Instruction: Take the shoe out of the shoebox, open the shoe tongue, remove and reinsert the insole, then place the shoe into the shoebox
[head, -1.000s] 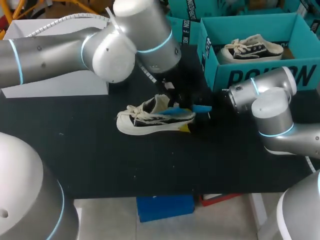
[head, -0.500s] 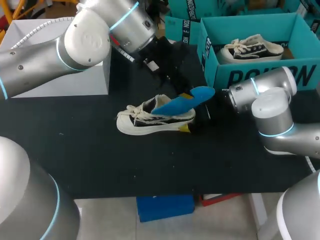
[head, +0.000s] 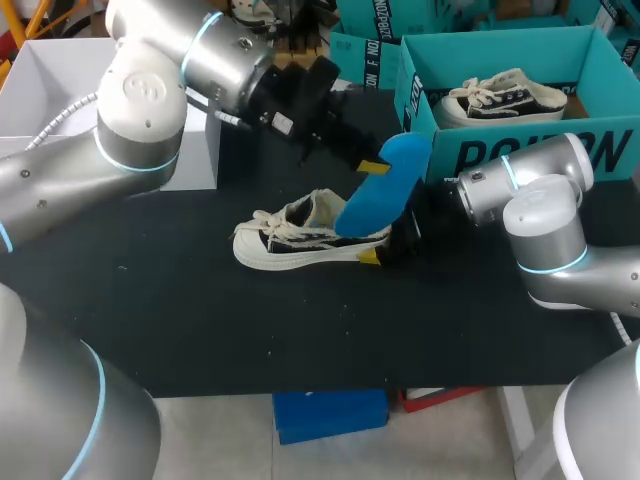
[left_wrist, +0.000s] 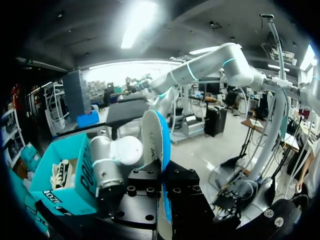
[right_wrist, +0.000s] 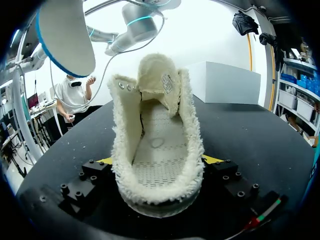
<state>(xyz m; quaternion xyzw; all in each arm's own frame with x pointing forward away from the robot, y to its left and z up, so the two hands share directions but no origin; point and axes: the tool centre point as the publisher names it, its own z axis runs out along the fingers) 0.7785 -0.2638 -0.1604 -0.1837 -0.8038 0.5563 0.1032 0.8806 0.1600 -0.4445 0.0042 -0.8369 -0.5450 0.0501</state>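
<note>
Midway through the job, the left gripper (head: 368, 168) clamped the blue insole (head: 385, 185) and held it clear above the heel of the shoe (head: 300, 235), which sat on the black table (head: 200, 320) just in front of the teal shoebox (head: 500, 155). The right gripper (right_wrist: 159, 162) pinched the shoe's heel from both sides. Removal looked done; reinsertion would call for tipping the insole toe-first into the open collar while the heel was braced.
</note>
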